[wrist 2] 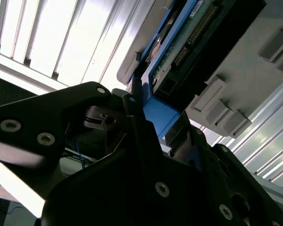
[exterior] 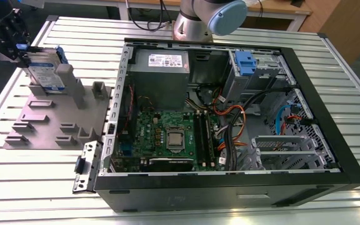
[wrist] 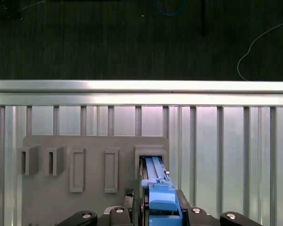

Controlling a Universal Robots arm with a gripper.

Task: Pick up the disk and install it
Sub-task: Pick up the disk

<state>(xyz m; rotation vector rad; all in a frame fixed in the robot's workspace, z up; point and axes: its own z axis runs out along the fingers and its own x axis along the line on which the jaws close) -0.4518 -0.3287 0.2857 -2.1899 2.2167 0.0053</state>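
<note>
The disk [exterior: 45,71], a silver drive with a white-and-blue label in a blue carrier frame, stands on edge in a slot of the grey holder plate [exterior: 45,126] at the exterior view's left. My gripper [exterior: 24,52] is at the disk's upper far end, part open around the carrier's edge. In both wrist views the blue frame [wrist 2: 159,114] [wrist: 158,190] runs between my black fingers [wrist 2: 132,113]. The drive's green circuit board [wrist 2: 198,35] shows in the second wrist view. The disk's lower end sits between the holder's grey posts.
An open black computer case [exterior: 330,154] lies flat at centre and right, with a motherboard [exterior: 167,136], a grey power supply box [exterior: 160,70] and a blue clip [exterior: 244,63] at its drive bay. The arm's base [exterior: 196,21] stands behind it. The slatted metal table [exterior: 30,187] ends just beyond the holder.
</note>
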